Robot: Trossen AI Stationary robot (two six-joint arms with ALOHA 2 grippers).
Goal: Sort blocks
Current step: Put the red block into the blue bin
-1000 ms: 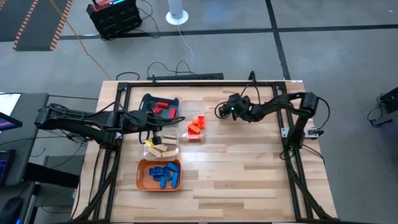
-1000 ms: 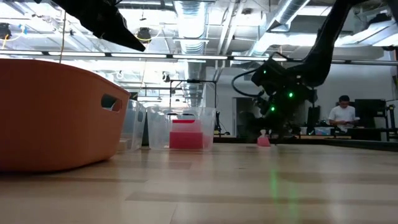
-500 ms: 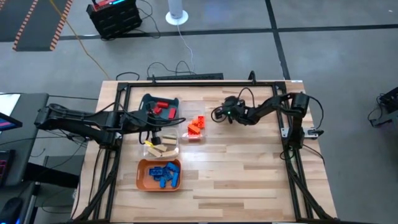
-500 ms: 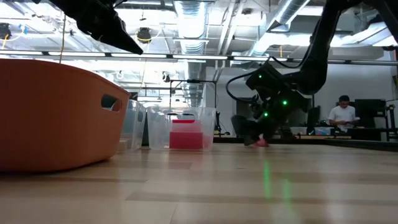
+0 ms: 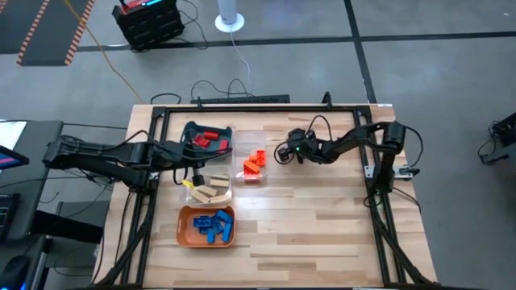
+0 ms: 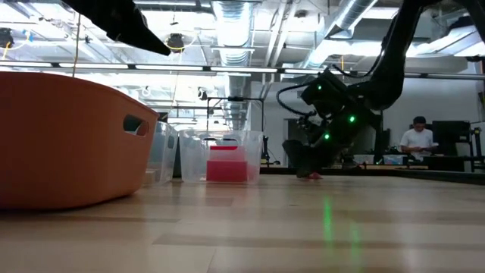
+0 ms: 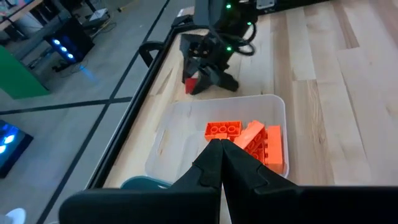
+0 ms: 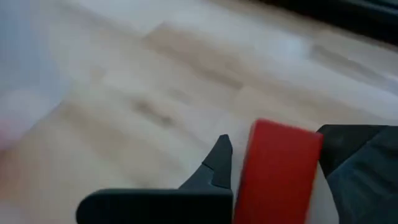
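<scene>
The left arm reaches in from the table's left edge, and the left gripper (image 5: 187,163) hangs over the group of trays with its dark, tapered fingers pressed tip to tip, nothing between them. Below it the table (image 5: 322,217) is pale, planked wood with a smooth grain, framed by a thin black rail.

At the back of the group sits the teal tray (image 5: 197,129), rounded at the corners, holding a few red blocks (image 5: 211,140). In front of it a clear plastic tray (image 5: 192,193), thin-walled and see-through, holds pale tan wooden blocks (image 5: 211,187) with plain, matte faces. Nearest the front edge, the orange tray (image 5: 183,228) is a rounded tub with a cut-out handle in its end wall; blue blocks (image 5: 214,225) lie heaped inside it.

Just right of the tan tray stands a second clear tray (image 7: 168,140), a soft-cornered rectangle, with orange blocks (image 7: 252,142) piled toward one end; the studs on their tops show in the left wrist view.

Right of that tray, the right gripper (image 5: 283,152) is down at the tabletop, just beside the tray's far corner. Its fingers are closed beside a single red block (image 8: 278,171), a flat-faced, square-edged piece standing upright on the bare wood.
</scene>
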